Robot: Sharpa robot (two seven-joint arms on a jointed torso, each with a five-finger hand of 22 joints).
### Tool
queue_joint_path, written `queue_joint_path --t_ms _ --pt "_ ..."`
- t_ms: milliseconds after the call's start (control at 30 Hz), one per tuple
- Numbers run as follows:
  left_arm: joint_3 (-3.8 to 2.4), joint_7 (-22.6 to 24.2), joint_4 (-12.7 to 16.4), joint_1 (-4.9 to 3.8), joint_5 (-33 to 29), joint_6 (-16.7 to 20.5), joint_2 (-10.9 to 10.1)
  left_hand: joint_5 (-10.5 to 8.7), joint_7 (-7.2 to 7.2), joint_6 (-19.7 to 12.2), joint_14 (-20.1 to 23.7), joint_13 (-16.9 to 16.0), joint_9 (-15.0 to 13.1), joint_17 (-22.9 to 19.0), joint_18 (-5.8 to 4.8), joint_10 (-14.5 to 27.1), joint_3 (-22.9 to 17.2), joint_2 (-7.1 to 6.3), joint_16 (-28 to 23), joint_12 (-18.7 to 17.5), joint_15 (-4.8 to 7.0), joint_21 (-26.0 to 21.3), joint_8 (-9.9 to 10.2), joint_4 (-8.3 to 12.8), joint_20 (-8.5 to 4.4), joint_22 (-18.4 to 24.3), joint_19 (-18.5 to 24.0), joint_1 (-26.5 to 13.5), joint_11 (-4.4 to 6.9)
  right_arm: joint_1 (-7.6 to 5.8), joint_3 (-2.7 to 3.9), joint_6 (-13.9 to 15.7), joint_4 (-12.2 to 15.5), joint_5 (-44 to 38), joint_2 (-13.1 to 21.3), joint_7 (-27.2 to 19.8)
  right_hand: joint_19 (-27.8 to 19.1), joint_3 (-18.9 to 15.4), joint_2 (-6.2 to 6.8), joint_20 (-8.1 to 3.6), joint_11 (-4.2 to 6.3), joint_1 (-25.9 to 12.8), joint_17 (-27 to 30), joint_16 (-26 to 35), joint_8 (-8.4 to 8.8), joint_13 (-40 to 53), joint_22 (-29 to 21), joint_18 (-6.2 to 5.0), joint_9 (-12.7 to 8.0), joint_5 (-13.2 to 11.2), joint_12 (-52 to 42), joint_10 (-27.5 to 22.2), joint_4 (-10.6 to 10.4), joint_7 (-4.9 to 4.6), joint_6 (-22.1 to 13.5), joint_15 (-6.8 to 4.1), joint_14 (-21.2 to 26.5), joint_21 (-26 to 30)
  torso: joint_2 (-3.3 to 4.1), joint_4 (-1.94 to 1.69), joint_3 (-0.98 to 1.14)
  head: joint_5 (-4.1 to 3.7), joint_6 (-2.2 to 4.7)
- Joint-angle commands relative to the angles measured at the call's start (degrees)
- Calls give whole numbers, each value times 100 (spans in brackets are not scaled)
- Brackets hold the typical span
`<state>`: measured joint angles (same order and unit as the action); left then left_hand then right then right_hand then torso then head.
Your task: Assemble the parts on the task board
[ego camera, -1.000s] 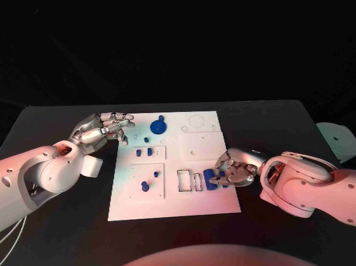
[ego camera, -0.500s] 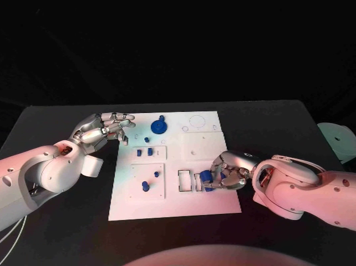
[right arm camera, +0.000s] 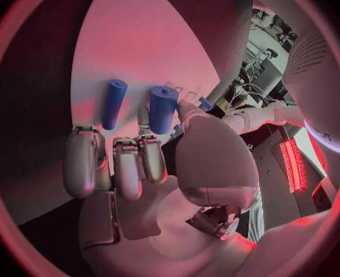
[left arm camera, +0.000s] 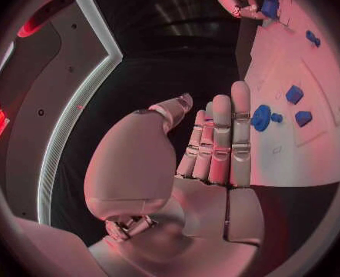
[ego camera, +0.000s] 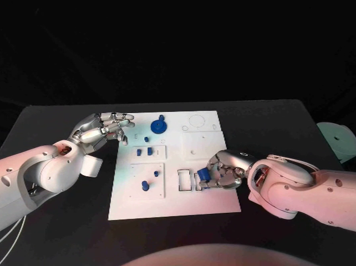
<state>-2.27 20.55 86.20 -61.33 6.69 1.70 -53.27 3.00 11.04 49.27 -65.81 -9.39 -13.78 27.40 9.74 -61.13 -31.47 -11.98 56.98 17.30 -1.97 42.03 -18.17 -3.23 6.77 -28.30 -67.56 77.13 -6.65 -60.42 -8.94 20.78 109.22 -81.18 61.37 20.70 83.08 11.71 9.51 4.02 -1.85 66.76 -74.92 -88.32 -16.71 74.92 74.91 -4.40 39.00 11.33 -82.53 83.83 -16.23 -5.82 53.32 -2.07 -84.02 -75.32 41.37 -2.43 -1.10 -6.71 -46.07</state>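
Head view: our right hand (ego camera: pixel 223 170), gripping a blue cylinder (ego camera: pixel 203 175), has shifted left over the task board's (ego camera: pixel 202 208) slots; left hand (ego camera: pixel 102 129) idles empty, fingers loosely curled.

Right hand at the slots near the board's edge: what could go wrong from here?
1. The right hand holds a blue cylinder that its fingers partly hide in the head view, so alignment with the slots is hard to check; it may jam.
2. A second blue cylinder lies close by and could get knocked.
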Motion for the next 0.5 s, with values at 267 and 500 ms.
queue_joint_path --t_ms 267,500 --pt "-3 12 22 2 12 -113 1 9 20 -11 33 -6 8 12 74 43 40 13 23 38 -6 30 -2 -17 16 -6 36 -44 -15 56 -43 -138 -65 78 -3 191 6 375 -170 -47 74 812 -949 -19 -64 548 530 90 58 447 63 -19 303 24 114 -59 -485 31 0 4 -3 -8 7" --pt "-3 5 19 2 13 -111 0 9 20 -11 33 -6 8 12 74 43 40 13 23 38 -6 30 -2 -17 16 -6 36 -44 -15 44 -39 236 18 719 53 38 23 568 -219 -68 104 793 -975 -26 -111 570 555 96 79 417 59 -1 263 59 213 -83 -491 9 -2 -1 3 2 18"
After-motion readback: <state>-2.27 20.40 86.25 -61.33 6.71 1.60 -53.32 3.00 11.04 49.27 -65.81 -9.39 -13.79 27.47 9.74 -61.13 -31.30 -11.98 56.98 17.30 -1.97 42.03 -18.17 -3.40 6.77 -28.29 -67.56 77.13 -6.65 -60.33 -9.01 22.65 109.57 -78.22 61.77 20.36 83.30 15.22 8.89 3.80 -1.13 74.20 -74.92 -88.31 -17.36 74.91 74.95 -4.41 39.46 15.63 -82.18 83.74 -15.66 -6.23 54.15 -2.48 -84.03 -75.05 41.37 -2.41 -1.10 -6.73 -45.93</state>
